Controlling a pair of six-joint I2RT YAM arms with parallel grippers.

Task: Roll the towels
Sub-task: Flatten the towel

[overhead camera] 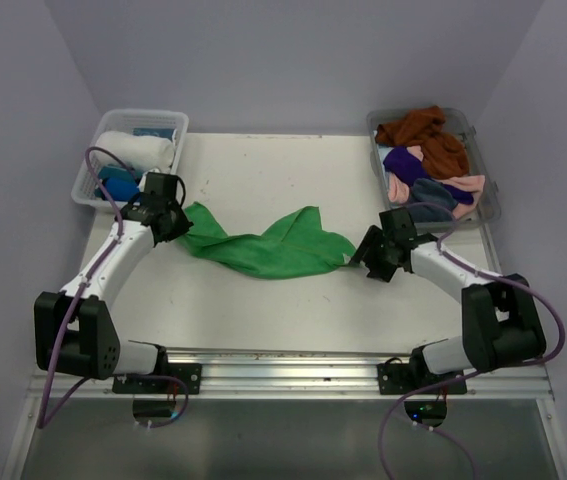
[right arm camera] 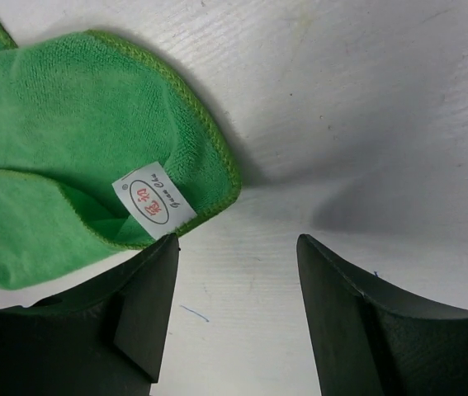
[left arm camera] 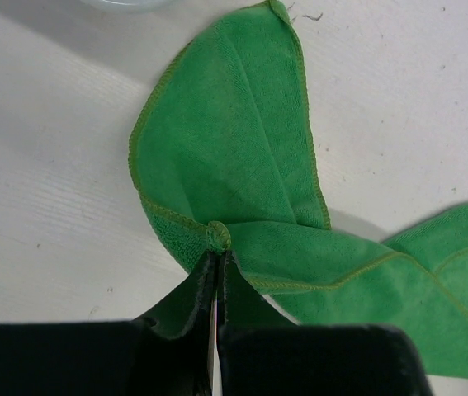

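Observation:
A bright green towel (overhead camera: 268, 245) lies twisted across the middle of the table. My left gripper (overhead camera: 175, 222) is shut on its left corner, which shows pinched between the jaws in the left wrist view (left arm camera: 217, 247). My right gripper (overhead camera: 363, 255) is open and empty just past the towel's right corner. In the right wrist view that corner (right arm camera: 93, 157) with its white label (right arm camera: 153, 200) lies beside the left finger (right arm camera: 147, 305). Rust-brown (overhead camera: 425, 135), purple (overhead camera: 405, 162), pink (overhead camera: 463, 186) and slate grey (overhead camera: 438, 195) towels fill the right tub. A white towel (overhead camera: 135, 150) and a blue one (overhead camera: 118, 183) sit in the left tub.
The clear tub (overhead camera: 488, 190) stands at the back right, and another tub (overhead camera: 85, 180) at the back left, close to my left gripper. Grey walls close in the table's sides and back. A metal rail (overhead camera: 283, 365) runs along the near edge.

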